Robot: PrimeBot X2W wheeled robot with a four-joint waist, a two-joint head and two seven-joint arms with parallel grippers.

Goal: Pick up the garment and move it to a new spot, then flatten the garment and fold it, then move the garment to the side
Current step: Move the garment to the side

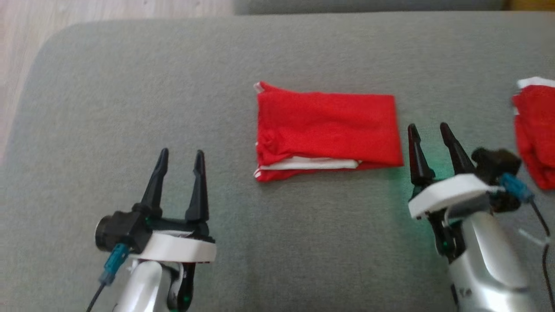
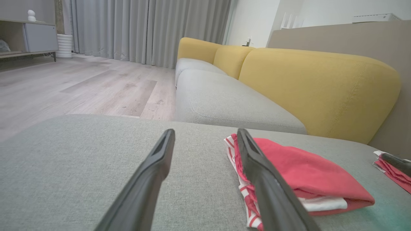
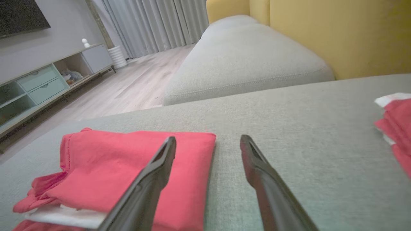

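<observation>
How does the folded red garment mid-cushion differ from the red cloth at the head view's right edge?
The folded red garment lies whole in view as a neat rectangle; the red cloth at the right edge is cut off by the frame and looks lumpier. The garment's white shows along its near edge; the cloth's at its far end. Both are red and white, on the grey cushion.

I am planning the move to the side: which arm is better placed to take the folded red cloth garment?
Right. The open right gripper stands beside the folded red cloth garment, at its right edge; the open left gripper is farther away.
</observation>
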